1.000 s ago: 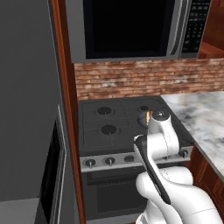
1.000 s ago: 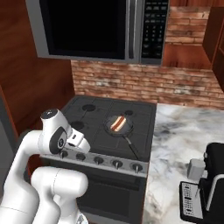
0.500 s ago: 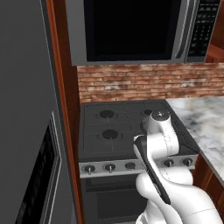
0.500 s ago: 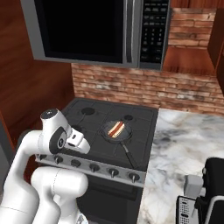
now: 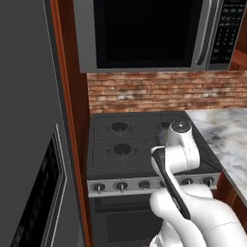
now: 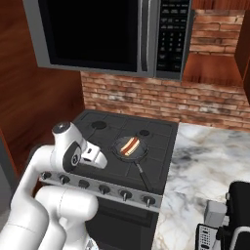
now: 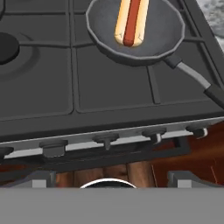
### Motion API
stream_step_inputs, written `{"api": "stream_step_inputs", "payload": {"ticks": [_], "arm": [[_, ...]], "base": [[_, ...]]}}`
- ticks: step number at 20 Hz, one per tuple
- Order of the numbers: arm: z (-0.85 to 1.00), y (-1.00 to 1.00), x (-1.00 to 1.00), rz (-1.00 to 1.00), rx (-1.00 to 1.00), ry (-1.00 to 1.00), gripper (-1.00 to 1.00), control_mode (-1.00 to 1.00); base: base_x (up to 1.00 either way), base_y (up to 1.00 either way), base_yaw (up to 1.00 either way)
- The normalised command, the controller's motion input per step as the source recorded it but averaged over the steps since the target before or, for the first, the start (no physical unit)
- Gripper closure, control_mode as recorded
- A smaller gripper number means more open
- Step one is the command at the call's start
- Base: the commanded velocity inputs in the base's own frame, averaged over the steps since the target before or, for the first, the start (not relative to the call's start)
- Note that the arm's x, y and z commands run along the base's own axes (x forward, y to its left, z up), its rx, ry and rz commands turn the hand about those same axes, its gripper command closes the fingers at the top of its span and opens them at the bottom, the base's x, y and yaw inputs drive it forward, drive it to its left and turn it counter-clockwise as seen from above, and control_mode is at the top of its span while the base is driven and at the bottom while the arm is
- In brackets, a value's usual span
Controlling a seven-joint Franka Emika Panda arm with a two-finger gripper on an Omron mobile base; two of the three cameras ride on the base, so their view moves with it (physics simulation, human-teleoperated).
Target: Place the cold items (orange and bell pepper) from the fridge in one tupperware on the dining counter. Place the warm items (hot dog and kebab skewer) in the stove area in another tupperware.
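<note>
Landmark: the stove (image 6: 122,146), black, with a row of knobs (image 7: 105,141) along its front edge; everything below is placed against it.
Gripper: the gripper (image 6: 93,157) hangs above the stove's front edge, on the near-left side as the right base view has it. In the hand view its two tips sit as far apart as they go, with nothing between them. It holds nothing.
Arm: the white arm (image 5: 181,154) rises in front of the stove and blocks part of the right-hand burners in the left base view.
Pan: a dark frying pan (image 7: 135,48) rests on the stove's right-hand side, just beyond the knobs, its long handle (image 7: 192,74) running out towards the front right corner.
Hot dog: the hot dog (image 7: 130,22) lies inside the pan, well beyond the gripper.
Microwave: a microwave (image 6: 112,34) hangs above the stove, against the brick wall (image 6: 161,100).
Not visible: kebab skewer, tupperware.
Risk: coming down on the hot dog, a tip could clip the pan's rim or handle and slide the pan; a grip across the soft bun could slip or squash it. The microwave overhead also limits how high I'd expect the arm to lift.
</note>
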Motion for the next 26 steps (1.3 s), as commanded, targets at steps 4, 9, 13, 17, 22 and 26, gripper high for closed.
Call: {"api": "stream_step_inputs", "payload": {"ticks": [4,9,13,17,22,26], "arm": [[0.23,-0.34,0.52,0.01,0.01,0.03,-1.0,-1.0],[0.44,-0.37,0.48,0.0,0.11,0.09,-1.0,-1.0],[0.26,-0.36,0.39,0.0,0.1,0.09,-1.0,-1.0],[0.01,-0.31,0.64,0.0,0.05,0.18,-1.0,-1.0],[0.0,-0.21,0.71,0.0,0.0,0.2,-1.0,-1.0],[-0.04,-0.23,0.58,0.0,0.0,0.18,-1.0,-1.0]], "base": [[0.0,0.0,0.0],[0.0,0.0,0.0],[0.0,0.0,0.0],[0.0,0.0,0.0],[0.0,0.0,0.0],[0.0,0.0,0.0]]}}
